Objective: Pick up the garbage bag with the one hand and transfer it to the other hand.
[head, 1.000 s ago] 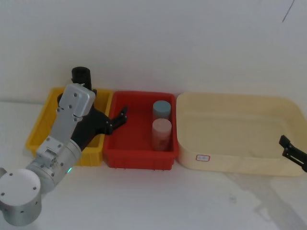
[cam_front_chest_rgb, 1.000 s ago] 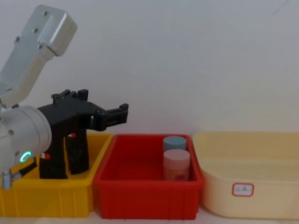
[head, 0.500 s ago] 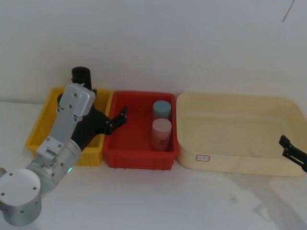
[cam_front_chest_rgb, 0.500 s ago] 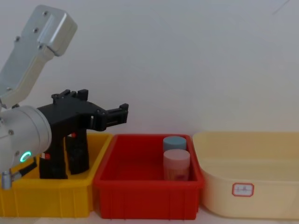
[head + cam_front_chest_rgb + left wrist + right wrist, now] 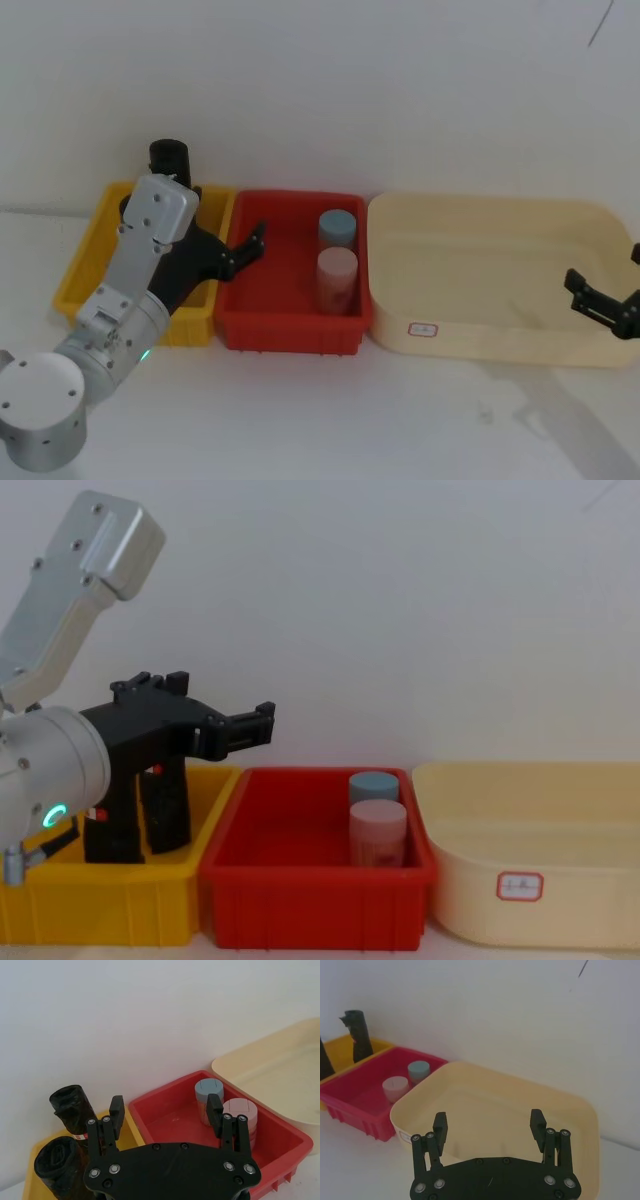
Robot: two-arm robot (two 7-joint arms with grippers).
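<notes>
Garbage bag (image 5: 72,1107) is what we look at first: it is a black roll that stands upright at the far side of the yellow bin (image 5: 100,910), and a small red-and-white band shows on its side. A second roll (image 5: 56,1167) of the same kind stands just beside it in the same bin. We see the left gripper (image 5: 166,1110) on its thick silver arm, which has a green ring (image 5: 55,815) glowing on it. This gripper hangs above the wall where the yellow bin meets the red bin (image 5: 290,335), and its tips point over the left part of the red bin. Its two fingers are spread wide with only air between them, and it is beside the upper part of the garbage bag and apart from it. In the red bin, at its right side, the blue-lidded jar (image 5: 337,226) stands behind the pink-lidded jar (image 5: 337,270), and the two are touching or nearly so. To the right of the red bin, right against it, stands the cream tub (image 5: 480,340), with a small white label (image 5: 520,886) on its front wall. The right gripper (image 5: 487,1120) hovers over the near right part of this tub, well apart from the yellow bin. Its fingers are spread too, and they grip nothing.
</notes>
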